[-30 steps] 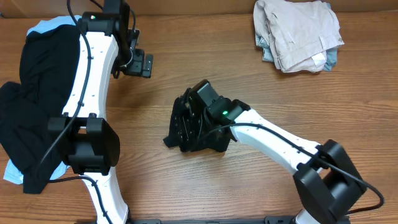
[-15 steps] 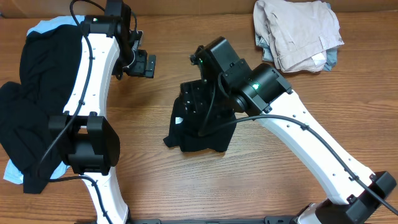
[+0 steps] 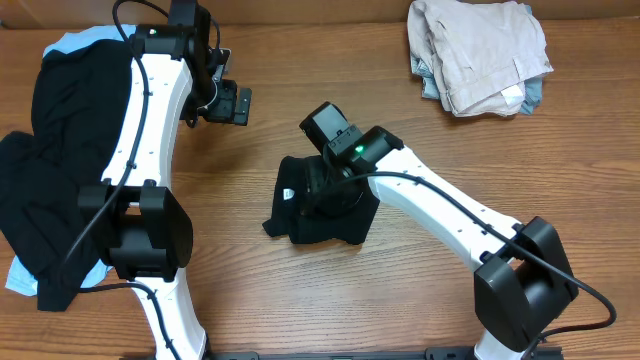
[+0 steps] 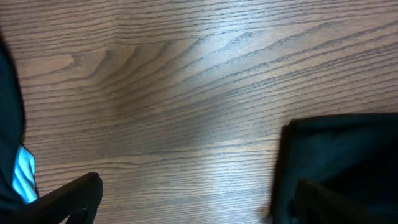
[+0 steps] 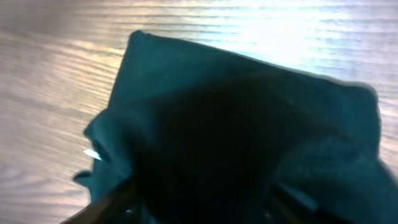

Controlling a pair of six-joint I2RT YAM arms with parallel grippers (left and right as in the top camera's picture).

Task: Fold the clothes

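The black shirt (image 3: 325, 218) lies bunched up in the middle of the table (image 3: 430, 130); the right gripper (image 3: 316, 186) is over its middle; I cannot tell if its jaws pinch the cloth; the left gripper (image 3: 228, 103) hangs well apart, jaws spread wide, holding nothing; the right arm is nearer.

A bunched black shirt (image 5: 249, 137) with a small white label (image 5: 92, 154) fills the view over the wooden table (image 5: 56, 74).
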